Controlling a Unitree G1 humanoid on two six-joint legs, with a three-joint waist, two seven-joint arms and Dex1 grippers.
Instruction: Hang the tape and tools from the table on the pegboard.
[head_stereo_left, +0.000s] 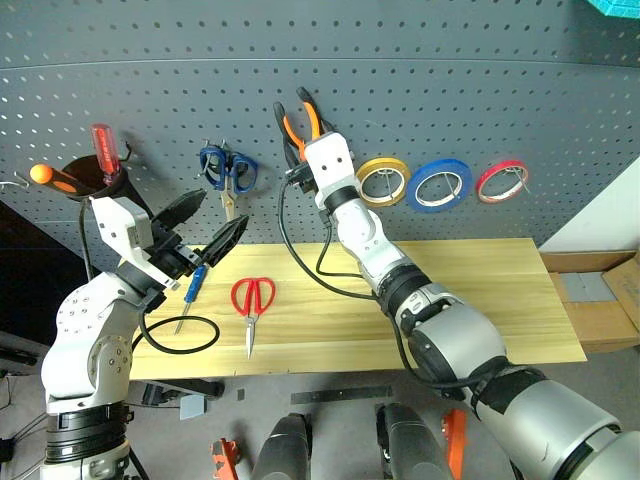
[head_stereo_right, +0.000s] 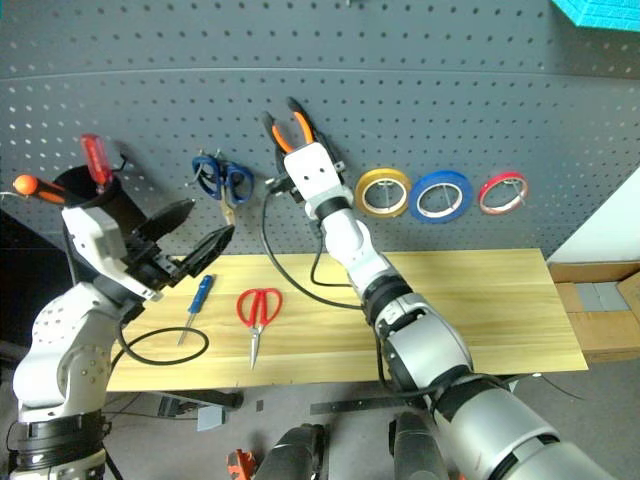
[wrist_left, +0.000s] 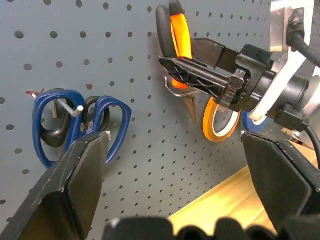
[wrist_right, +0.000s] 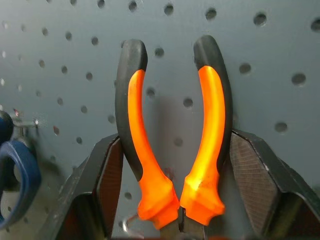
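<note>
My right gripper (wrist_right: 175, 200) flanks the pliers (wrist_right: 172, 135) on the pegboard (head_stereo_left: 450, 90) — handles up, fingers just touching. Scissors (head_stereo_left: 252, 303) lie lengthwise toward the tabletop's near edge, nearer my wide-open, empty left gripper (head_stereo_left: 205, 225).

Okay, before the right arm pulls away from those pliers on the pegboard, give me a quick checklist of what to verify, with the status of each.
1. Pliers against the pegboard, handles up: ok.
2. Pliers actually caught on a hook: cannot tell; a metal hook shows at their nose in the left wrist view, but the seat is hidden.
3. Right gripper off the handles: not ok; its fingers flank both handles closely.
4. Blue tape hung, between the yellow and red rings: ok.
5. Red-handled scissors and blue-handled screwdriver hung: not ok; both lie on the table.
6. Left gripper open and empty for the next pick: ok.
</note>
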